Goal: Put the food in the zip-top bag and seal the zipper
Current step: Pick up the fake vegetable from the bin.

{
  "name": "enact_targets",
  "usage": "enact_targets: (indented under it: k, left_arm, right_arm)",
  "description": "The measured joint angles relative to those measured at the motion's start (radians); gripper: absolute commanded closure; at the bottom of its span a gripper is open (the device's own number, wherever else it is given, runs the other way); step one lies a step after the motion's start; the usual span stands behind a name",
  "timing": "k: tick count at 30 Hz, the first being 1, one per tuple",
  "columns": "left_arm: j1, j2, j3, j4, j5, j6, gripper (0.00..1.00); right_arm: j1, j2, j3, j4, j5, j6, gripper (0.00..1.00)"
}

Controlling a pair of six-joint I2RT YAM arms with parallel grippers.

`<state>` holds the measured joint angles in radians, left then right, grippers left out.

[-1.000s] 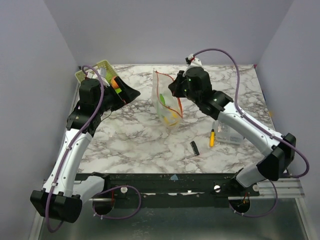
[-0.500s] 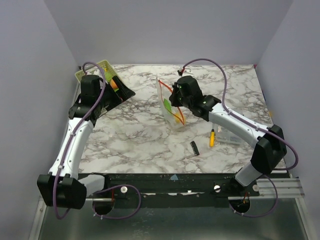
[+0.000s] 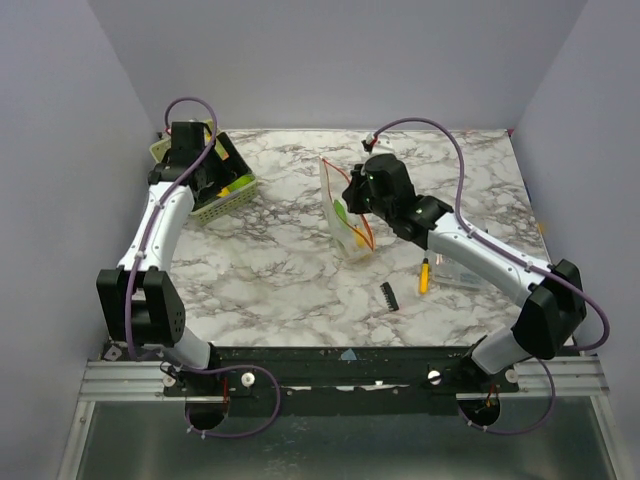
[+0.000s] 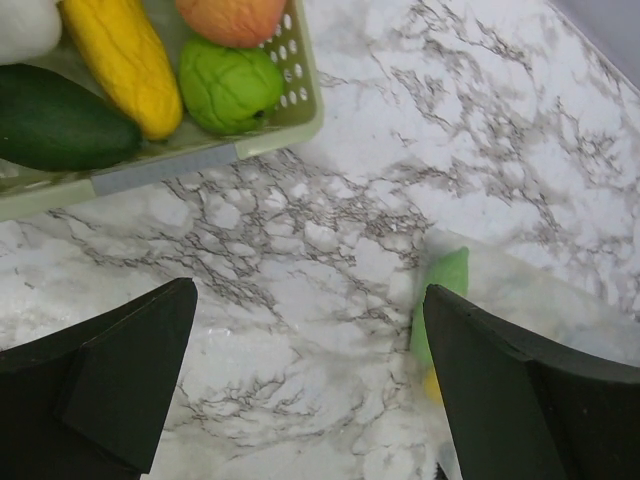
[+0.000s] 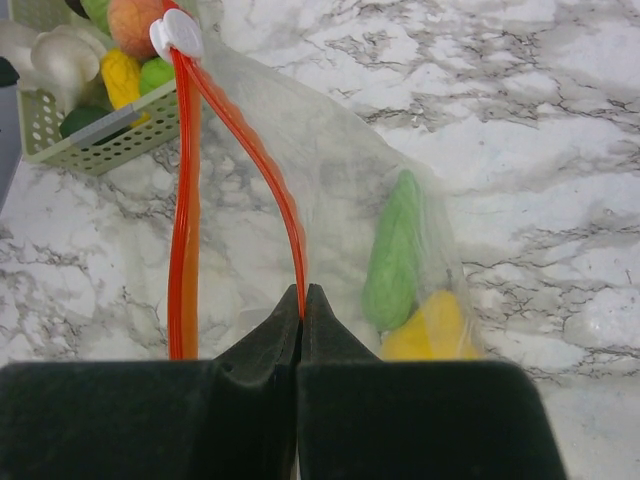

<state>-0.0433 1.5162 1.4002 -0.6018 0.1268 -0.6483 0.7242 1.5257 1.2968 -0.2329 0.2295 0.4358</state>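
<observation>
The clear zip-top bag (image 3: 347, 222) stands open at mid-table, with a green piece (image 5: 393, 255) and a yellow piece (image 5: 430, 330) of food inside. My right gripper (image 3: 358, 203) is shut on one side of the red-orange zipper (image 5: 285, 215) and holds that edge up; the white slider (image 5: 176, 38) is at the far end. My left gripper (image 3: 213, 172) is open and empty, high over the marble next to the light green basket (image 4: 200, 160). The basket holds yellow (image 4: 120, 60), green (image 4: 228, 88), dark green (image 4: 60, 125), orange-red (image 4: 230, 15) and whitish (image 4: 25, 25) food.
A yellow-handled screwdriver (image 3: 424, 275), a small black comb-like part (image 3: 389, 295) and a clear rigid box (image 3: 455, 265) lie right of the bag. The basket (image 3: 225, 200) sits at the far left near the wall.
My left arm has pulled back toward the far-left corner, away from the bag, and now hangs by the basket. My right gripper has shifted slightly with the bag's edge still in it.
</observation>
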Motion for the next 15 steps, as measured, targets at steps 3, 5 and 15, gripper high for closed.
enact_targets:
  k: [3,5,15]
  left_arm:
    - [0.05,0.08,0.059,-0.008,-0.013,-0.028,0.01]
    - [0.086,0.133,0.1,-0.018,-0.008,-0.053,0.02]
    - [0.159,0.308,0.327,-0.149,-0.152,0.031,0.05]
  right_arm:
    - [0.0,-0.013,-0.018,0.007,-0.002,0.0,0.99]
    - [0.0,-0.023,-0.029,0.008,-0.003,0.0,0.99]
    - [0.0,-0.03,-0.049,0.033,-0.016,-0.003,0.99]
